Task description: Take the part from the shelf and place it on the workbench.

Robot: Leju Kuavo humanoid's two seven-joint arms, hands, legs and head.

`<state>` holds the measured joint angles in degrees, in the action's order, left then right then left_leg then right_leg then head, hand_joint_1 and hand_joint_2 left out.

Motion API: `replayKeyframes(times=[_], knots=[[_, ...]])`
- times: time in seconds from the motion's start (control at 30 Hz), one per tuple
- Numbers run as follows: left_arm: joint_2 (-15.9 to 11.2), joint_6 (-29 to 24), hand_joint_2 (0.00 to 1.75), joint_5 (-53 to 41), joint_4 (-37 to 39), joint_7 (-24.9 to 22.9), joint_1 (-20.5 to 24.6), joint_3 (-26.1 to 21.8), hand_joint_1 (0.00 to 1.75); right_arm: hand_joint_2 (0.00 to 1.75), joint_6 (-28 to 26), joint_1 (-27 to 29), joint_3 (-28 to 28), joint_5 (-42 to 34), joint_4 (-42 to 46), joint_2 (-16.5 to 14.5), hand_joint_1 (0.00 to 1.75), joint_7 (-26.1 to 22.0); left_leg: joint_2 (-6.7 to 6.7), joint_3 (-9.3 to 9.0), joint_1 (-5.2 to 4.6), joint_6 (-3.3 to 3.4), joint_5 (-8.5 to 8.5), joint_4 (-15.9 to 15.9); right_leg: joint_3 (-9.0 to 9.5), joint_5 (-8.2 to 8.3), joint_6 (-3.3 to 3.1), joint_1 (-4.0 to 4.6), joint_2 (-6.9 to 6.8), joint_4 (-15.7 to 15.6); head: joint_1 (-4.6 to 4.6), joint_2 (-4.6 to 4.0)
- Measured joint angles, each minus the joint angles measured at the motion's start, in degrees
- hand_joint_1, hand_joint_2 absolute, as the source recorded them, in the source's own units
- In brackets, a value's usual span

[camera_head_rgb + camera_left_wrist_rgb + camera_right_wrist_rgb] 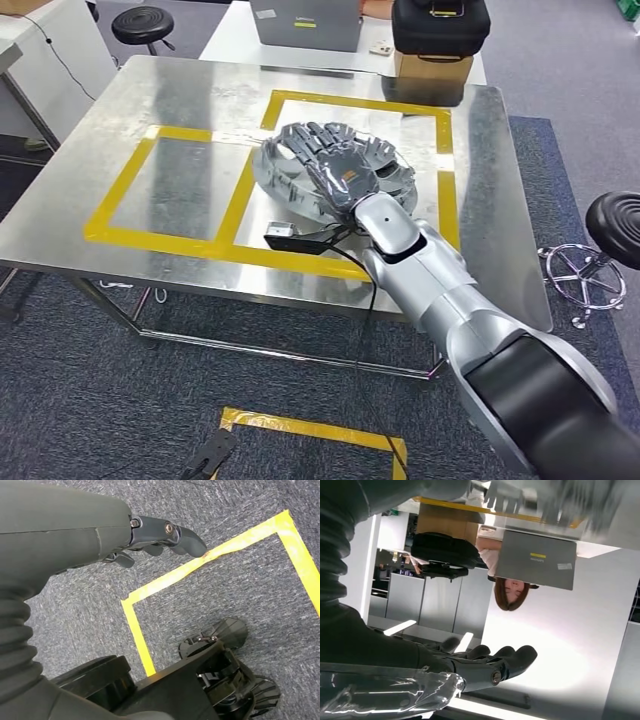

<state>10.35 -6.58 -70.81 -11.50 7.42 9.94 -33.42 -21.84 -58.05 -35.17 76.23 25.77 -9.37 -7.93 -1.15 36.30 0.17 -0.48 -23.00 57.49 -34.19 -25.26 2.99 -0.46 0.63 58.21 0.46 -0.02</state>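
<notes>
— One silver arm reaches up from the lower right of the head view. What is at its end?

— The right hand (330, 165), dark fingers stretched flat, lies on top of the part (332, 172), a round grey ribbed piece. I cannot tell whether the fingers grip it or just rest there.

— Where is the part?

— At the frame's centre, on the workbench (121, 130), a shiny metal table. It sits inside the right-hand yellow tape rectangle (355, 105).

— And the other hand?

— The left hand (166, 535), seen in its wrist view at upper centre, hangs over grey carpet (245, 575) with yellow floor tape (181, 570). Its fingers are loosely extended, holding nothing.

— Anything else?

— A grey laptop (306, 22) and a black bag (440, 24) on a cardboard box (432, 66) sit at the top edge. A black stool (615, 225) stands at the right.
</notes>
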Motion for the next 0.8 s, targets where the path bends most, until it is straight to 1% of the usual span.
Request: replayKeyframes(times=[0.3, 0.43, 0.6, 0.8], knots=[[-0.2, 0.11, 0.0, 0.07, 0.0, -0.71, -0.06, -0.07, 0.0, 1.75, 0.26, -0.03, -1.27, 0.03, 0.0, -1.15, 0.0, 0.24, 0.0, 0.0, 0.0, 0.0, 0.0, 0.0, 0.01, 0.0, -0.01, 0.0, 0.0, 0.0, 0.0, 0.0], [-0.23, 0.14, 0.0, 0.52, 0.0, -0.73, -0.06, -0.2, 0.0, 0.0, -0.1, -0.01, -1.49, -1.47, 0.05, -1.49, 0.0, 0.03, 0.0, -0.01, 0.0, 0.0, 0.0, 0.0, 0.01, 0.01, -0.01, 0.0, 0.0, 0.0, 0.0, 0.0], [-0.23, -0.52, 0.0, 1.02, 0.0, -1.04, -0.13, -0.96, 0.0, 0.0, -2.06, 0.88, -1.55, -3.94, 0.72, -1.49, 0.0, -0.88, 0.01, -0.02, 0.0, 0.0, 0.0, 0.0, 0.0, 0.0, -0.02, 0.0, 0.02, 0.0, -0.01, 0.0], [-0.23, -0.66, 0.0, 1.09, 0.0, -1.08, -0.29, -1.58, 0.0, 0.0, -2.49, 1.85, -1.55, -4.25, 1.09, -1.48, 0.0, -1.07, 0.01, -0.02, 0.0, 0.0, 0.0, 0.0, -0.01, 0.0, -0.02, 0.0, 0.02, 0.0, 0.0, 0.0]])
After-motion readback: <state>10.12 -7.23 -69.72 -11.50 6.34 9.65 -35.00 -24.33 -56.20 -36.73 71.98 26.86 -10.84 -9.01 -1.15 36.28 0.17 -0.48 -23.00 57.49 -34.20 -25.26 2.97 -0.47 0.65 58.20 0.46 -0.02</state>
